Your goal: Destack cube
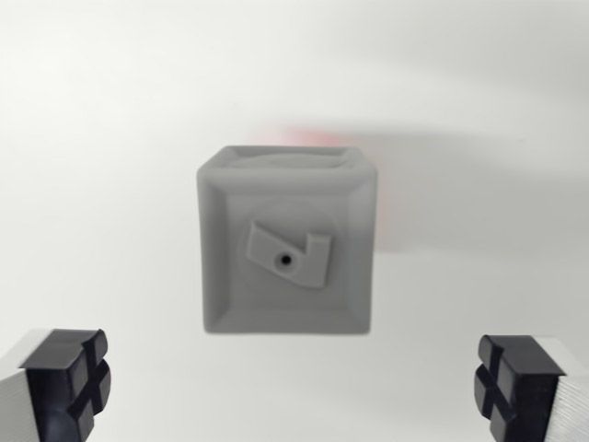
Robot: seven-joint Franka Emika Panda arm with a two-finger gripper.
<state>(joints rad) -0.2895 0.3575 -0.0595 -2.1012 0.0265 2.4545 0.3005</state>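
A grey cube (287,241) fills the middle of the wrist view, its top face showing a raised emblem with a small dark hole. A thin red edge (383,198) peeks out along the cube's right side and upper rim; it looks like a red cube beneath, mostly hidden. My gripper (293,387) is open and wide apart, with the left fingertip (69,379) at the bottom left corner and the right fingertip (517,385) at the bottom right. Nothing sits between the fingers. The grey cube lies ahead of the fingertips, apart from them.
A plain white table surface (110,138) surrounds the cube on all sides. A soft shadow (460,184) falls to the cube's right.
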